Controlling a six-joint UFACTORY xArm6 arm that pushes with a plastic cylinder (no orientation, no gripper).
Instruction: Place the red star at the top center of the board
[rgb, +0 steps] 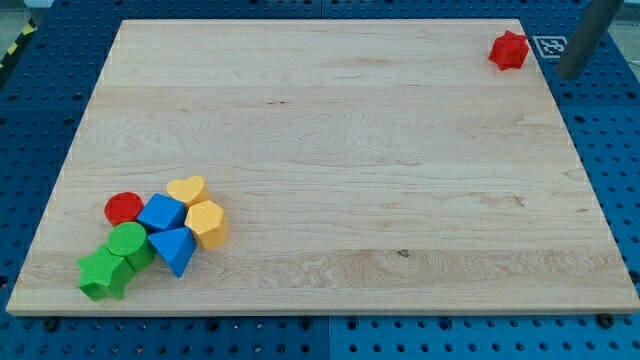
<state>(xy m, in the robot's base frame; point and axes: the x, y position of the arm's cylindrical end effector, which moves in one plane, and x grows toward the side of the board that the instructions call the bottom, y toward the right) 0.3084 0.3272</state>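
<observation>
Our end effector is a bare dark rod with nothing to open or close; it holds nothing. It enters at the view's top right corner, and our tip (571, 72) sits off the board's right edge, over the blue perforated counter (610, 150), just below a small black-and-white marker tag (547, 45). The tip touches no block.

Just to the view's left of the tip, apart from it, the red star (509, 50) lies on the wooden board (330, 150) in its top right corner, close to the right edge. Its outline is compact, so we cannot tell a long axis or which way it points.

Well apart, near the board's bottom left corner, 7 blocks sit in 1 tight cluster: a red cylinder (124, 208), a yellow heart (187, 189), a blue cube (162, 213), a yellow hexagonal block (206, 223), a blue triangular block (173, 249), a green cylinder (128, 241) and a green star-like block (102, 274) at the lowest left.
</observation>
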